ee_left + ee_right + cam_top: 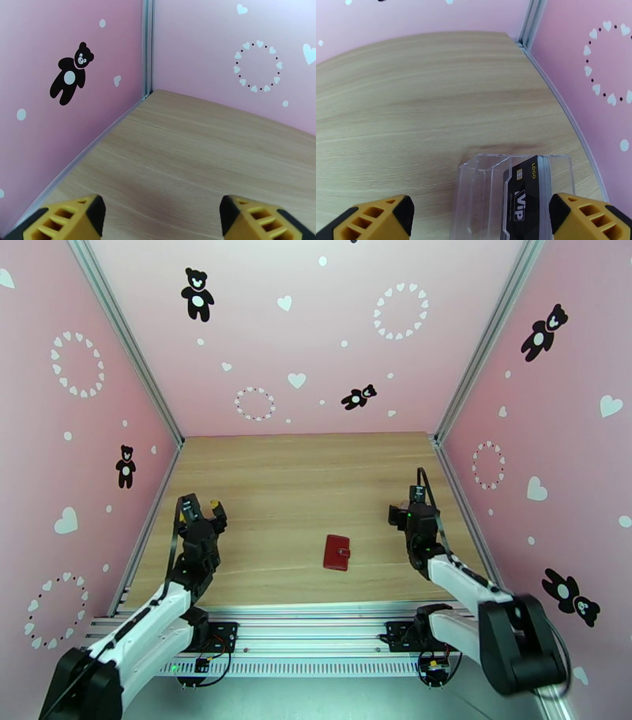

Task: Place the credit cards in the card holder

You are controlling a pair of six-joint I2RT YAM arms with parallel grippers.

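Jaws are standing wide apart on both our arms and are gripping nothing. The left gripper (201,508) is hanging over bare wood near the left wall, its yellow fingertips (75,217) framing plain board, and the right gripper (401,512) is hovering on the right side of the table (300,477). Through the right wrist camera we are looking down between our spread fingers at a clear case (482,185), where the credit cards (523,197) are standing on edge in a dark stack pressed against its right side. We are judging that they are standing this way so their upper edges are sticking up for a pinch. The card holder (337,553) is lying flat in the middle of the table towards the near edge, folded shut as far as we can tell, between the two arms and well apart from both. That central spot is letting either arm reach it, though we are expecting to have to open it before any card goes in. The case is sitting near the metal rail (568,114) at the foot of the right wall, so room is running short on that side. Open wood is stretching to the left and towards the far wall. We are therefore favouring a straight lift, then a swing left, while watching that a finger is not catching the case's thin rim.
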